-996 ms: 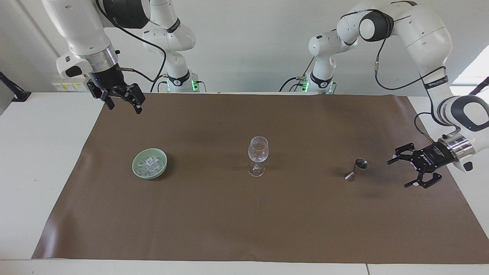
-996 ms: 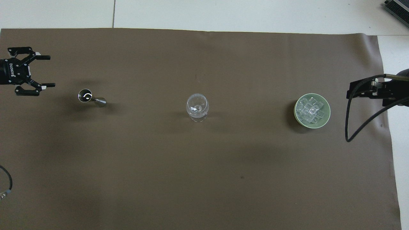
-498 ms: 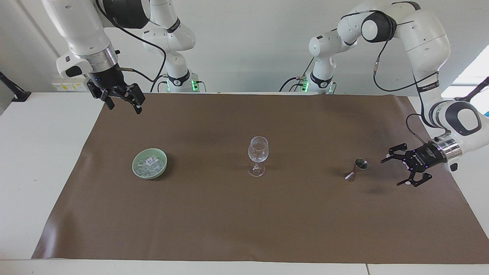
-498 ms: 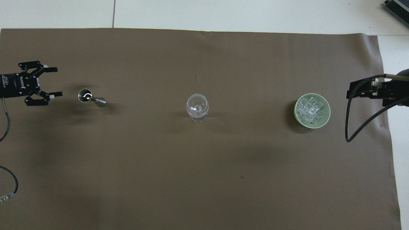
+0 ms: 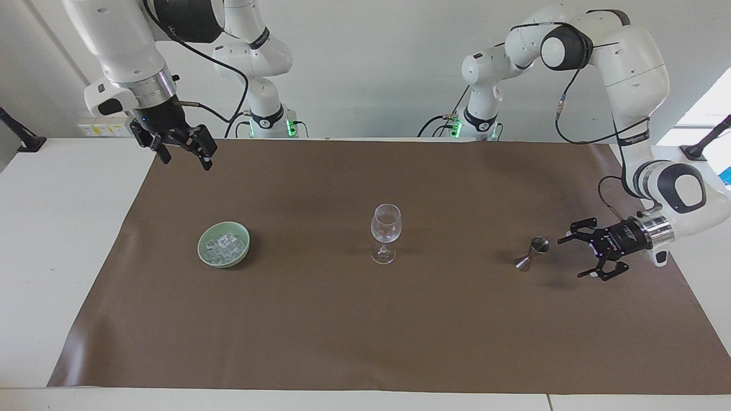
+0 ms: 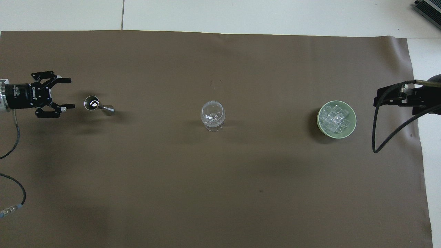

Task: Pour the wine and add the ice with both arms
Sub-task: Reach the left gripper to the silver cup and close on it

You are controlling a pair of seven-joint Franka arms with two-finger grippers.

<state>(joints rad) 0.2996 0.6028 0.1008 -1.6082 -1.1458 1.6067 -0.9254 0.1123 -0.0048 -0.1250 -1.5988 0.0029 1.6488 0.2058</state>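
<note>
The left gripper point(image 5: 574, 256) is lying low over the brown mat point(image 5: 365, 319), fingers spread wide, pointing at the small metal measuring cup point(image 5: 532, 253) just beside it and holding nothing. The right gripper point(image 5: 184, 154) is hanging high over the mat's edge, also open and empty. The ice point(image 5: 225, 246) is sitting in the green bowl point(image 5: 204, 254); the wine glass point(image 5: 385, 233) is standing mid-counter
</note>
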